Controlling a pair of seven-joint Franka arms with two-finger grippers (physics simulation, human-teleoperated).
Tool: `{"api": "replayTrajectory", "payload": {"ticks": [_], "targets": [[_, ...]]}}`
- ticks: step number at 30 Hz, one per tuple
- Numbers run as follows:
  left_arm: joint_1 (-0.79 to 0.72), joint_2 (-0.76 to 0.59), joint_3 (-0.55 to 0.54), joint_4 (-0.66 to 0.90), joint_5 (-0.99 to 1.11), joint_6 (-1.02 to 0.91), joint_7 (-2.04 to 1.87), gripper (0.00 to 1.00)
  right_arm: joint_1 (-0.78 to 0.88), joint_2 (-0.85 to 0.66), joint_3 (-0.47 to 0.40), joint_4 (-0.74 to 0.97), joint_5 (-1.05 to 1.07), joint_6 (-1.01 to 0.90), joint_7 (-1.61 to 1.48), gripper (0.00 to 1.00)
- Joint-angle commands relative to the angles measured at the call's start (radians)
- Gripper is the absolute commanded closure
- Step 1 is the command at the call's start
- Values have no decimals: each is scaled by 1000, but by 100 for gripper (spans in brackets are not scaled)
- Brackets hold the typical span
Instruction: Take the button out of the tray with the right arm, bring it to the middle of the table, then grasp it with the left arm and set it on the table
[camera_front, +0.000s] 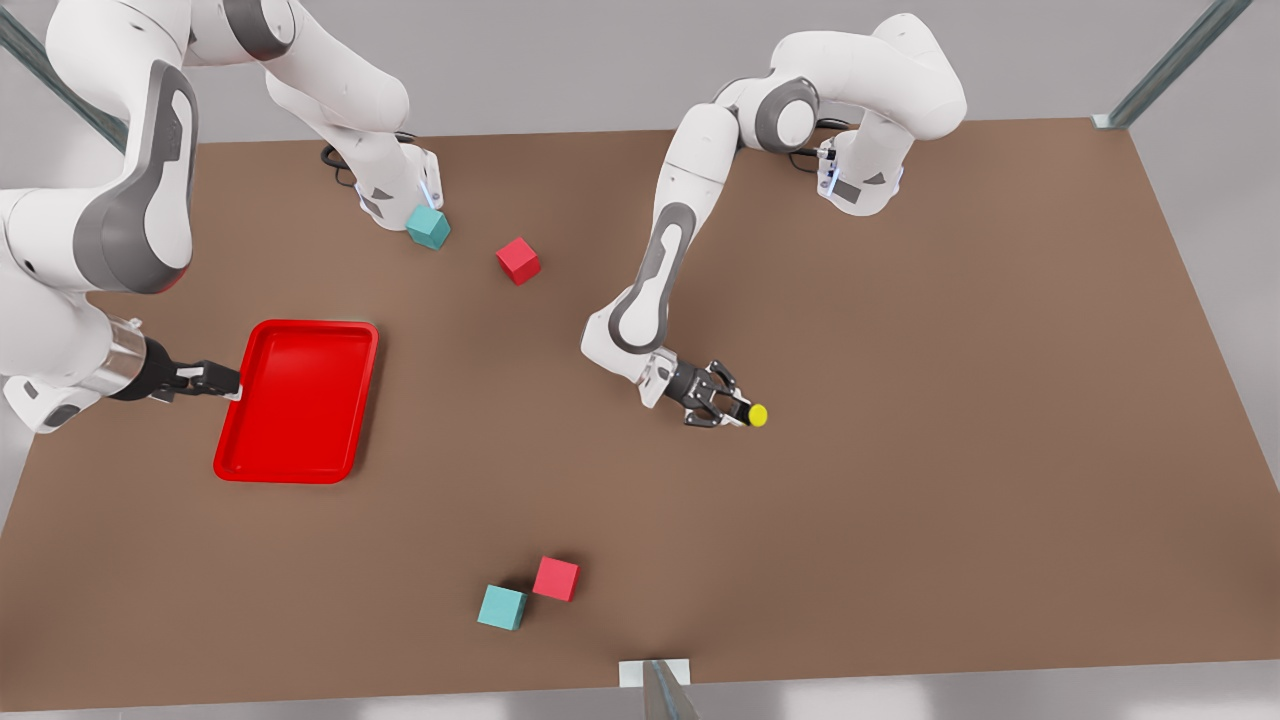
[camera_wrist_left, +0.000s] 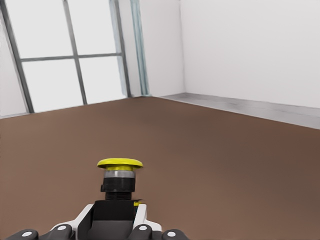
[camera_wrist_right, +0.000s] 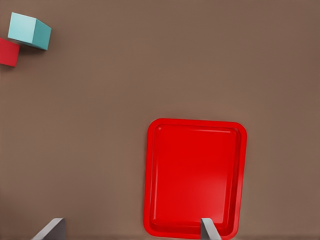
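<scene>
The button (camera_front: 758, 414) has a yellow cap on a dark base. It sits at the fingertips of my left gripper (camera_front: 738, 409), just right of the table's middle in the front view. In the left wrist view the button (camera_wrist_left: 119, 175) stands with its base between the fingers, and the left gripper (camera_wrist_left: 119, 206) is shut on it. The red tray (camera_front: 300, 400) lies at the front view's left with nothing in it. My right gripper (camera_front: 222, 381) hovers open over the tray's left rim. The right wrist view looks down on the tray (camera_wrist_right: 195, 175), with one fingertip (camera_wrist_right: 209, 231) over the tray's rim.
A teal cube (camera_front: 428, 227) and a red cube (camera_front: 518, 260) sit toward the back, near an arm's base. Another red cube (camera_front: 556, 578) and teal cube (camera_front: 502, 607) touch near the front edge. The brown table (camera_front: 950, 450) is bare on the front view's right.
</scene>
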Motion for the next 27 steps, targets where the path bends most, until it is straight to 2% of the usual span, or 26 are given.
{"api": "replayTrajectory", "payload": {"ticks": [1, 27], "targets": [[0, 0, 0, 0, 3, -15, -102, 61, 1, 3, 1, 1, 1, 1, 5, 0], [-11, 28, -11, 22, -19, -17, -126, 61, 2, 34, 4, -1, 1, 1, 6, 0]]}}
